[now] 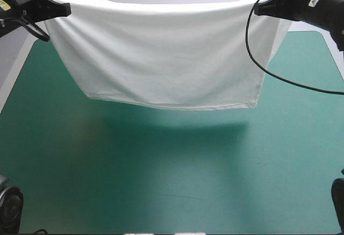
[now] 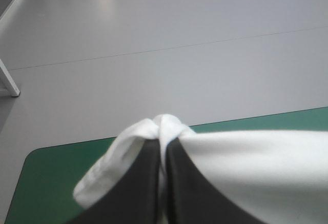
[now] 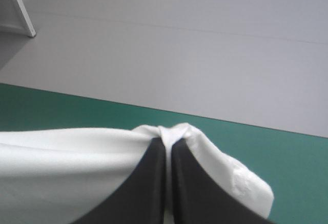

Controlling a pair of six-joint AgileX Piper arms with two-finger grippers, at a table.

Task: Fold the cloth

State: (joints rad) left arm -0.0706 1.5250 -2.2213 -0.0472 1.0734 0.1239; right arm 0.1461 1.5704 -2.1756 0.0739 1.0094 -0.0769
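Currently, the near half of the teal-green table (image 1: 172, 192) is left bare, with only a shadow (image 1: 177, 123) cast on it below the hanging hem. Above that, the cloth is held fully off the cover and hung like a curtain over the table's far half, its lower edge clear of the surface. The top edge is stretched between the two arms, with a slight sag at mid-span. The left gripper (image 2: 165, 143) is pinched almost together on one upper corner, with fabric bunched over the black fingertips. The right gripper (image 3: 168, 143) is clamped the same way on the other corner. The wide, raised hold is judged to be there so that wrinkles are pulled out and the cloth can be laid down flat and square. Folding proper is judged not yet begun. For the lay-down, even tension is called for, or the hem may land skewed or doubled under.
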